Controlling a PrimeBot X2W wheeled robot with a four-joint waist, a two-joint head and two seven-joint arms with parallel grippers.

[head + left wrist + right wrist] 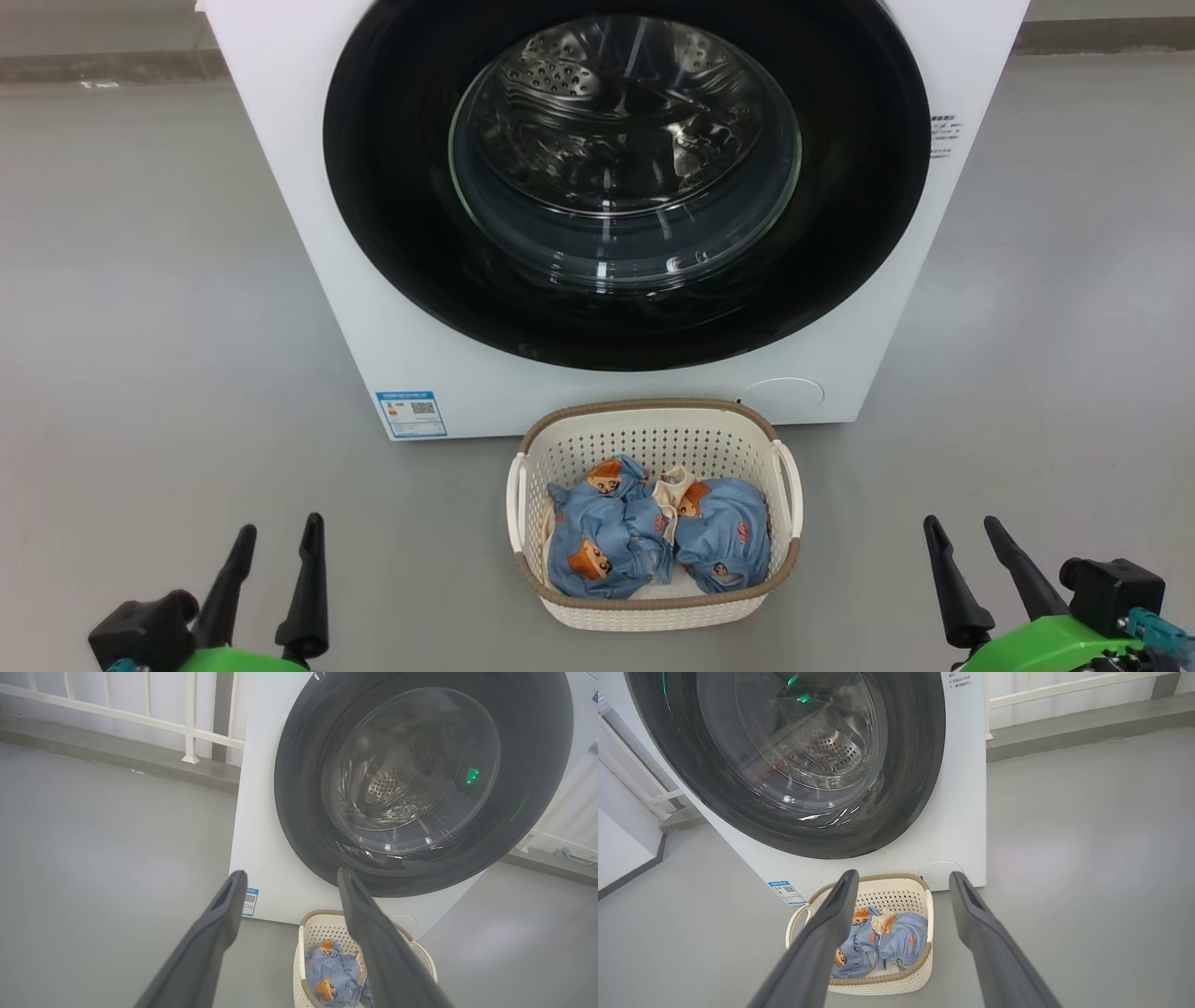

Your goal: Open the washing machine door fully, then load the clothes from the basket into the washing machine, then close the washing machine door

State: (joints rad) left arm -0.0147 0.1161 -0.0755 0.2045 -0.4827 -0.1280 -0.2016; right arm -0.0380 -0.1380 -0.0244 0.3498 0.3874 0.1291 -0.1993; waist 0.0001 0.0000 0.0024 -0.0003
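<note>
The left tool (280, 523) at seven o'clock and right tool (960, 521) at five are hovering wide and empty, the shut washing machine door (392, 187) at twelve seemingly awaiting an opening pull, clothes (653, 537) lying in the basket (653, 408) at six.

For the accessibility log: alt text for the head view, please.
A white washing machine with its round black-rimmed door shut stands behind a cream basket holding blue bear-print clothes. The left tool and right tool sit open and empty at the bottom corners.

Left claw (281, 523), right claw (960, 519), tapered black fingers (304, 588), green wrist shells (1046, 646)
</note>
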